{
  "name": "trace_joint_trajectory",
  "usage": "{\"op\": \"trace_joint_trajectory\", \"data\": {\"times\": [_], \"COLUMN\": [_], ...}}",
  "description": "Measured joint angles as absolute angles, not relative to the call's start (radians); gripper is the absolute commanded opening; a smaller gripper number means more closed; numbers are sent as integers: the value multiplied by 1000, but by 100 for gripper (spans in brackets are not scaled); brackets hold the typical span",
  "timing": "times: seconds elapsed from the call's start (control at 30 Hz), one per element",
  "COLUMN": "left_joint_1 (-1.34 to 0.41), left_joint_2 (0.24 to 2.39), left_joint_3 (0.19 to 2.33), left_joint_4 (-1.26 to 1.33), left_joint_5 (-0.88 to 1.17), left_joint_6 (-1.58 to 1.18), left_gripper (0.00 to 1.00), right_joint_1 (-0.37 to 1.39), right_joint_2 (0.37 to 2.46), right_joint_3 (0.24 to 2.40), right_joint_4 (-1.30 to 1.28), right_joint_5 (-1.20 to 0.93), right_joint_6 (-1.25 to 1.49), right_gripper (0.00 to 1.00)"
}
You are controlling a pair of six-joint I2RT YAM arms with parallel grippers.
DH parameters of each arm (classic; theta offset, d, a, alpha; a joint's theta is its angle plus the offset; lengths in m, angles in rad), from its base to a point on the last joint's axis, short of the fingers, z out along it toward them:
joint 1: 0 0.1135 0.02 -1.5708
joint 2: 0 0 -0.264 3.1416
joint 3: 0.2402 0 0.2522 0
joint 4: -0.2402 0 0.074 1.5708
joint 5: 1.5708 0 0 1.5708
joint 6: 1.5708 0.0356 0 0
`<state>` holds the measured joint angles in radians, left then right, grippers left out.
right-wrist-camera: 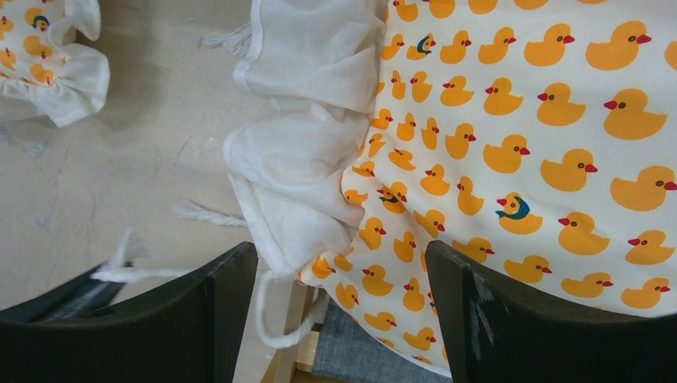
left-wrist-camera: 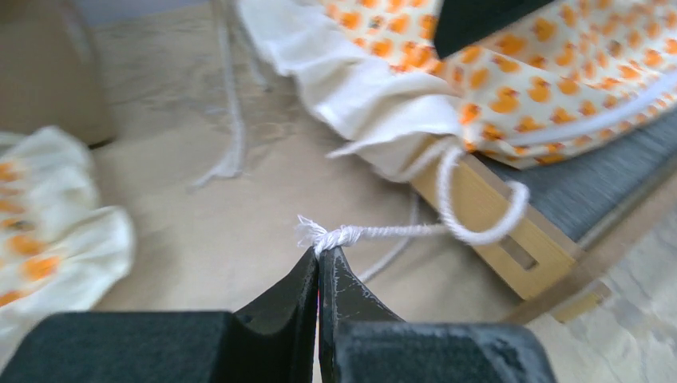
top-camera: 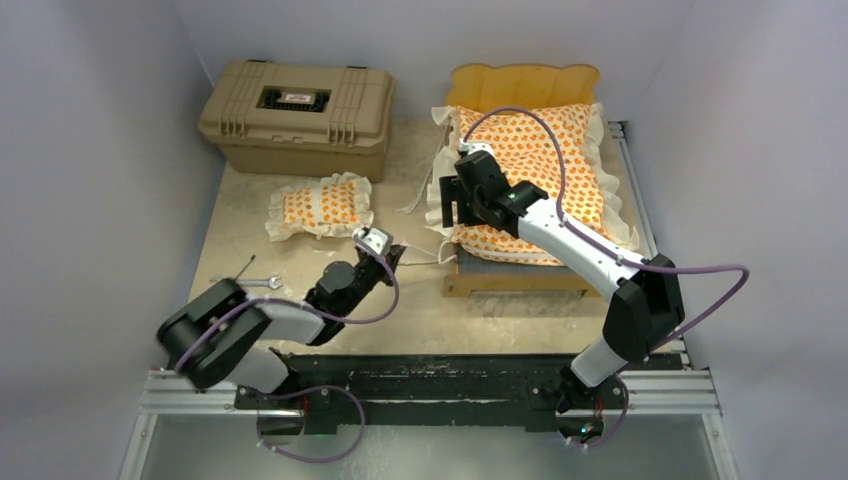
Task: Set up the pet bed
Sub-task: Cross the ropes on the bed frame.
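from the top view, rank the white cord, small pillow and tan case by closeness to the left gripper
1. white cord, pinched in the left gripper.
2. small pillow, just beyond, to the left.
3. tan case, far back left.

Left arm [top-camera: 262, 325] folded low, reaching forward and right, left gripper [left-wrist-camera: 319, 259] pinched tight on white cord [left-wrist-camera: 383, 232], right arm [top-camera: 575, 240] extended forward, right gripper [right-wrist-camera: 342, 259] pointing down, jaws spread wide

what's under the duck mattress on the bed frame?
At the corner nearest the left arm, the grey base and light-wood frame rail show beneath the mattress cushion. The cushion covers the rest of the base, so nothing there can be seen.
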<state>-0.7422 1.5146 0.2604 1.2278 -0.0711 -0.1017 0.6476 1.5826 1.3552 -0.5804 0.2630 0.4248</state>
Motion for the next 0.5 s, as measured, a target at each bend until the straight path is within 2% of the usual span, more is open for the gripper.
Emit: {"op": "trace_joint_trajectory", "data": {"times": [0.1,0.33,0.5], "left_joint_1": [-744,-747,-749], "left_joint_2": [1256,855,736], "left_joint_3": [268,303,390], "left_joint_4": [893,332,25], "left_joint_5": [-266,-568,-698], "left_joint_6": [-148,-326,-455], "left_gripper": [0,0,0], "right_joint_1": [648,648,647], "right_joint_2": [1581,1535,1493], "right_joint_3": [1353,1308,1278], "right_joint_4": [-566,-538,-525], "right_joint_5": [260,242,244], "right_joint_6": [425,427,432], "right_gripper": [82,83,85]}}
